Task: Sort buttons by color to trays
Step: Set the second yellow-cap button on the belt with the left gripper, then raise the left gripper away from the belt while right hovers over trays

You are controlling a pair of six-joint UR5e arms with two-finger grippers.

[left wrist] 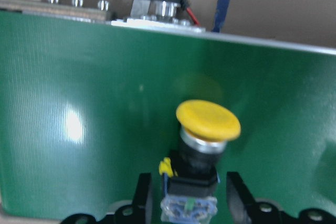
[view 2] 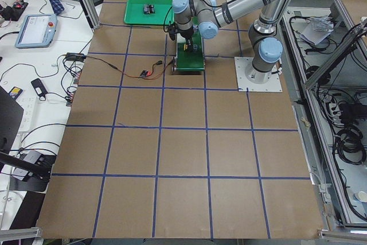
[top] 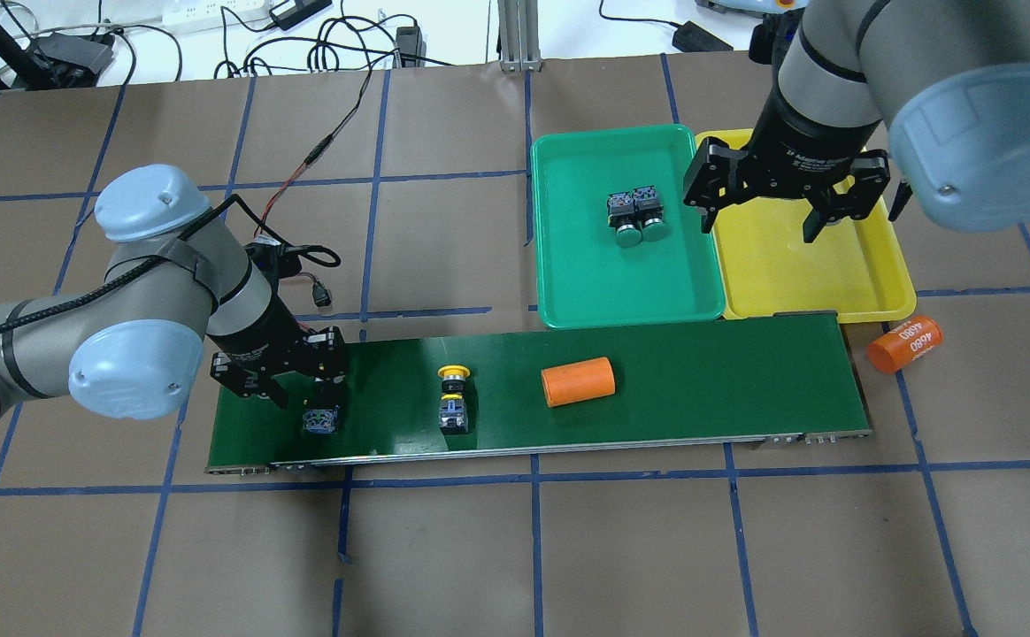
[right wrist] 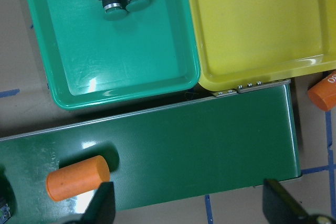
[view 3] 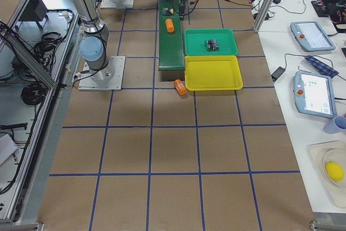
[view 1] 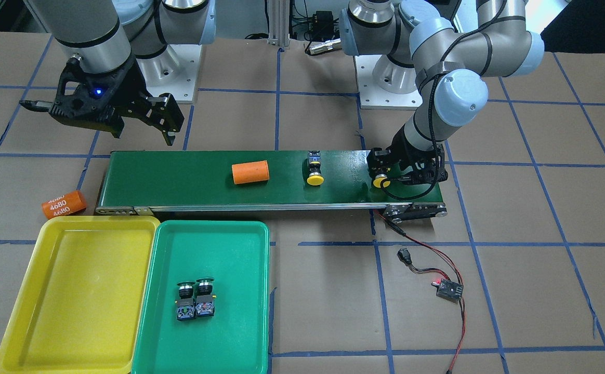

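Note:
A yellow-capped button (left wrist: 202, 135) lies on the conveyor belt's left end. My left gripper (left wrist: 190, 182) is open, with its fingers (left wrist: 237, 192) on either side of the button's black body and small gaps showing; it also shows in the overhead view (top: 307, 398) and the front view (view 1: 385, 171). A second yellow button (top: 454, 394) lies mid-belt. Two green buttons (top: 634, 212) lie side by side in the green tray (top: 586, 283). The yellow tray (top: 833, 274) holds nothing. My right gripper (top: 761, 221) is wide open and empty, high above the trays' belt-side end (right wrist: 189, 213).
An orange cylinder (top: 577, 381) lies on the dark-green conveyor belt (top: 727, 380), to the right of the mid-belt button. A second orange cylinder (top: 904, 343) lies on the table past the belt's right end. A black circuit board (view 1: 448, 288) with red wires sits near the belt's left end.

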